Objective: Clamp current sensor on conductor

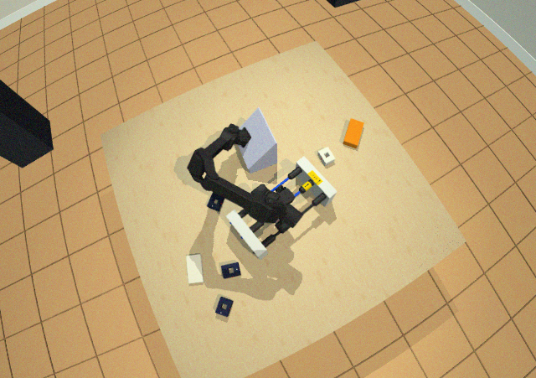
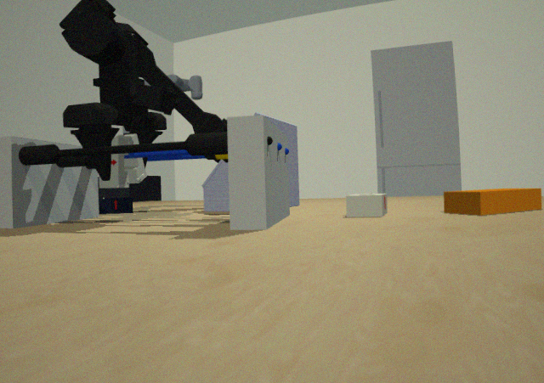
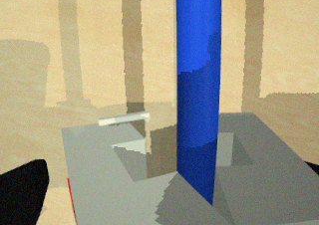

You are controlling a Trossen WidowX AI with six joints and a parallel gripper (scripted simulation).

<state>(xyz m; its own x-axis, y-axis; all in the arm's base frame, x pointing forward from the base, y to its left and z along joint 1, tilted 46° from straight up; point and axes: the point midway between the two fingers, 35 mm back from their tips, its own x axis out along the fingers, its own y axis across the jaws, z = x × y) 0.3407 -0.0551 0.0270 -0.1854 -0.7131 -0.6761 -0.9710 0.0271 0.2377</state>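
Note:
The rig has two white end blocks (image 1: 245,234) (image 1: 316,180) with several conductors between them, some black and some blue. A yellow LOAD marker (image 1: 315,178) sits on the far end block. The grey split-core sensor (image 3: 179,201) sits round a blue conductor (image 3: 197,66). In the exterior view the sensor (image 2: 127,164) hangs on that conductor, and its red arrow (image 2: 114,162) points right, toward the end block (image 2: 257,172) on that side. My gripper (image 1: 286,214) is open just above the sensor, fingers apart from it (image 2: 94,154). I cannot tell whether the sensor is latched.
A grey wedge (image 1: 258,142) stands behind the rig. An orange block (image 1: 353,132) and a small white cube (image 1: 326,153) lie to the right. Three dark blue square pieces (image 1: 214,201) (image 1: 230,270) (image 1: 224,305) and a white flat block (image 1: 194,268) lie to the left front.

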